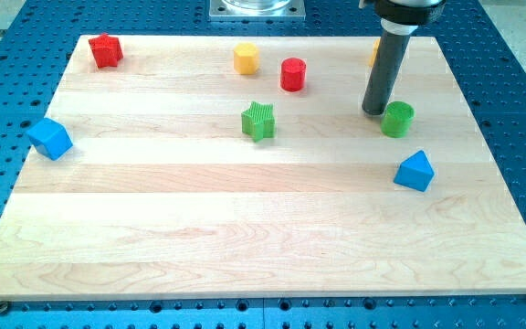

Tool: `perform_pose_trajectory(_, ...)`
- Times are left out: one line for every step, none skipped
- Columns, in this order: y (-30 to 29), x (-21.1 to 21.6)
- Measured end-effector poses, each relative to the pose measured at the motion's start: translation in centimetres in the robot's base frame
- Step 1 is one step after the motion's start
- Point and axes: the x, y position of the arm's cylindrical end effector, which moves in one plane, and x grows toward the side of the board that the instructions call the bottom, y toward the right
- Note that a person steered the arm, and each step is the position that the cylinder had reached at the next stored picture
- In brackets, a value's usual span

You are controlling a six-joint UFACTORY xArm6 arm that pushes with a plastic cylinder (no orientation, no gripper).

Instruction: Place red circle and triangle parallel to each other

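The red circle [292,74], a short red cylinder, stands near the view's top, a little right of centre. The blue triangle [415,171] lies at the view's right, below the middle. My tip [373,112] rests on the board just left of the green cylinder [397,119], nearly touching it. The tip is to the right of and below the red circle, and above and left of the blue triangle. A yellow-orange block [374,50] shows only as a sliver behind the rod.
A yellow hexagonal block [246,58] sits left of the red circle. A green star [258,121] lies near the centre. A red star-like block [106,50] is at the top left, a blue cube [49,138] at the left edge. The wooden board [245,238] lies on a blue perforated table.
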Motion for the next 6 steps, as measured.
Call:
perform_pose_trajectory(0.0,0.0)
perform_pose_trajectory(0.2,-0.1)
perform_pose_trajectory(2.7,0.2)
perform_pose_trajectory(0.1,-1.1)
perform_pose_trajectory(-1.9,-2.5)
perform_pose_trajectory(-2.5,-3.7)
